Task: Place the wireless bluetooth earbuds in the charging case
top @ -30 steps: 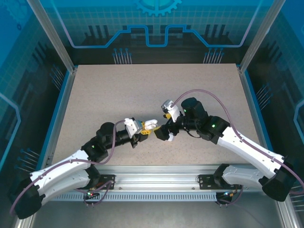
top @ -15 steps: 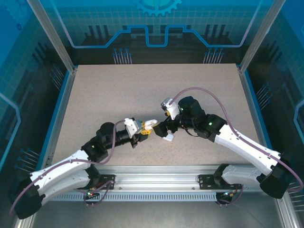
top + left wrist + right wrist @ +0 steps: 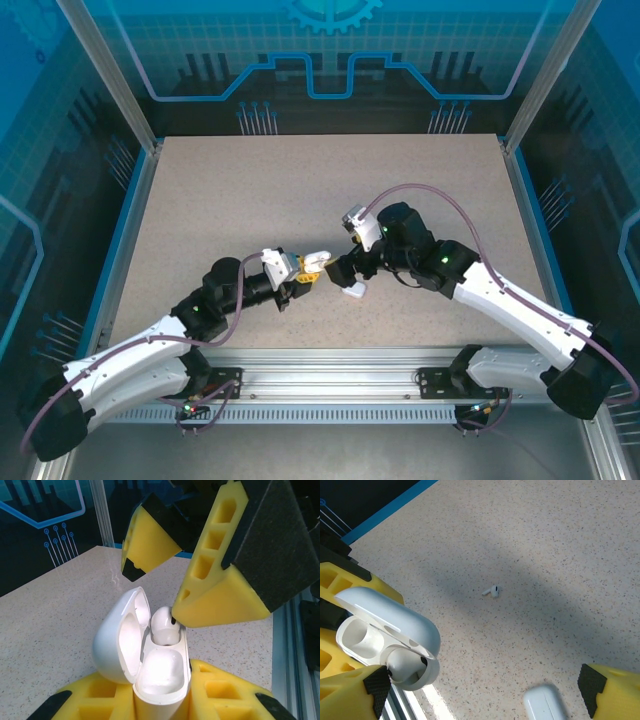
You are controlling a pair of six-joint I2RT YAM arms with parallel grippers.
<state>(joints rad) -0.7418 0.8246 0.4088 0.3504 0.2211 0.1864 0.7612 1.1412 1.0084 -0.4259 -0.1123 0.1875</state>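
Observation:
My left gripper (image 3: 155, 707) is shut on the base of a white charging case (image 3: 150, 680), held upright above the table with its lid open (image 3: 314, 262). One white earbud (image 3: 162, 622) sits in the case's far slot; the near slot (image 3: 160, 672) is bare. My right gripper (image 3: 345, 275) is open. One of its yellow fingers (image 3: 225, 595) touches the top of that earbud and the other (image 3: 147, 542) hangs beyond the lid. In the right wrist view the case (image 3: 385, 635) is at the lower left, and a loose white earbud (image 3: 491, 590) lies on the table.
A second white case (image 3: 545, 705), closed, lies on the speckled tabletop (image 3: 250, 190) just below my right gripper (image 3: 482, 690); it is also the white lump (image 3: 354, 291) in the top view. Metal rails and blue walls fence the table.
My right gripper has edged slightly toward the back of the table, showing more of the closed case on the table. The left arm has held still.

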